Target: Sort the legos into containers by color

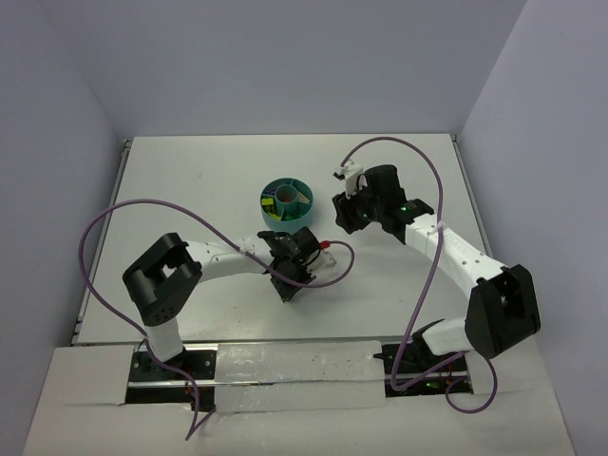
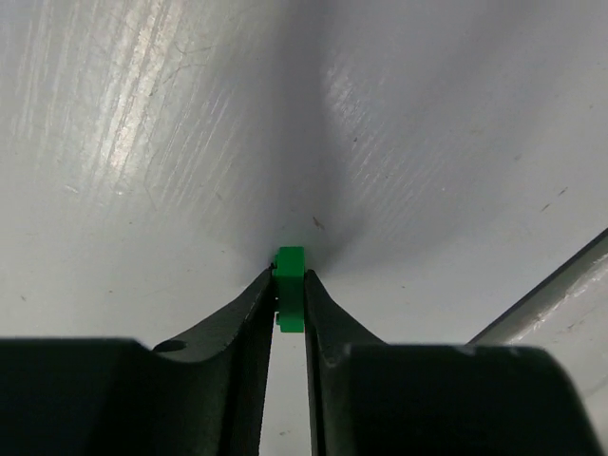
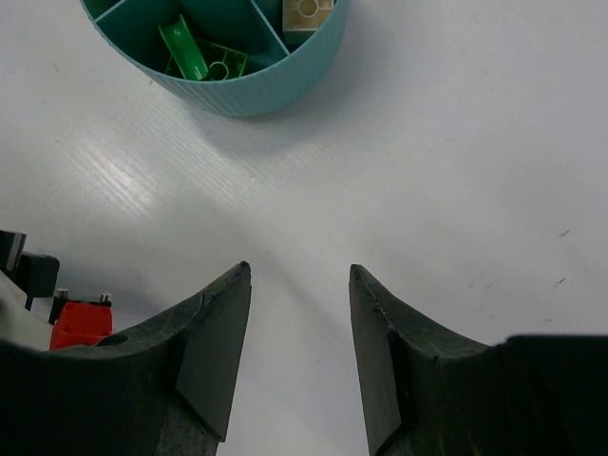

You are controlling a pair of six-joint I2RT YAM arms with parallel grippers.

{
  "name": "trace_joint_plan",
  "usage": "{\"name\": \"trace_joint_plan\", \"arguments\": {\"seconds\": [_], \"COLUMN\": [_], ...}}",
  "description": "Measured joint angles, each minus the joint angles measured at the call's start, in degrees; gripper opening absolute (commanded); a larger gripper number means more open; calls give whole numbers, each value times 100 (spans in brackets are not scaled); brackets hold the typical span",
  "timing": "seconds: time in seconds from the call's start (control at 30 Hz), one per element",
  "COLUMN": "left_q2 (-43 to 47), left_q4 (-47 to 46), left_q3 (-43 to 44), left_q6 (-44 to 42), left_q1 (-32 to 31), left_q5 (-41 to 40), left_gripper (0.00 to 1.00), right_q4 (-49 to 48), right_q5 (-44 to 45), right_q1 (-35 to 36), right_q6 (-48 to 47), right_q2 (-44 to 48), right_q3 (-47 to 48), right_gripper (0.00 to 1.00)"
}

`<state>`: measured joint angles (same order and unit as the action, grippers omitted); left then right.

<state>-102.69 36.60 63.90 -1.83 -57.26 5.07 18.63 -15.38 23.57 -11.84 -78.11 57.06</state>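
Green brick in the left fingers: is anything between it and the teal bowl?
Nothing visible does. The green brick is pinched in the left fingers, and from above only bare table lies between them and the bowl. It need only clear the bowl's wall.

Two white-linked arms [image 1: 223, 256], black joint housings [image 1: 161, 280], looping purple cables [image 1: 142, 201], dark tapered tool fingers [image 3: 214, 342], red wrist part [image 3: 81, 323]

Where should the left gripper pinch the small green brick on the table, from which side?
Pinch its two flat side faces, coming from above: the green brick lies on the table, and the left gripper is shut on those faces.
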Motion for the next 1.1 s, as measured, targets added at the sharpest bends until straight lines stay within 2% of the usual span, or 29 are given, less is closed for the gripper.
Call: {"name": "trace_joint_plan", "arguments": {"seconds": [0.27,0.47,0.63,0.93,1.1], "left_q2": [142,841,1342,1239,1057], "left_q4": [-116,-305,-511,-233,-136], "left_q3": [25,319,632,1486,1796], "left_q6": [-224,-633,-1146,-1886,-2172], "left_q1": [142,876,1509,2168,2389], "left_q5": [-303,-150,443,1533,1686], "left_gripper": [0,0,0,0,0], "right_q4": [-8,-8,-10,-15,-12], "right_q5": [-4,-11,-18,-35,-35], "right_q1": [0,0,0,0,-11], "right_q6": [-2,-2,3,26,26], "right_q2": [0,-2,-4,-83,-185], "right_q3": [0,0,0,61,149], "right_gripper": [53,53,53,53,53]}}
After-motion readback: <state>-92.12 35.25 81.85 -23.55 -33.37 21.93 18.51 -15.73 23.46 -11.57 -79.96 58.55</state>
